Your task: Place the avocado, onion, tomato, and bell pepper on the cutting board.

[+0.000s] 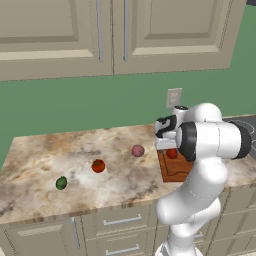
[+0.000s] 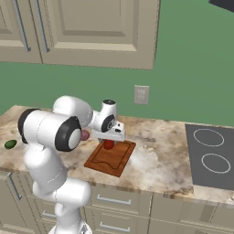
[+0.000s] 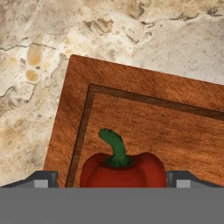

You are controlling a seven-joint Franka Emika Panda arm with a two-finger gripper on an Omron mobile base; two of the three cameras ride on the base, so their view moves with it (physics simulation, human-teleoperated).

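Note:
The deep red bell pepper with its green stem rests on the reddish-brown cutting board, near one corner. My gripper hangs straight over it, open, with a fingertip on each side and a small gap to the pepper. From the base, the gripper stands above the bell pepper on the cutting board. On the counter to the left lie the pinkish onion, the orange-red tomato and the dark green avocado.
A black cooktop is set into the counter right of the board. A wall outlet sits behind it, and upper cabinets hang overhead. My own arm blocks part of the board from the left side.

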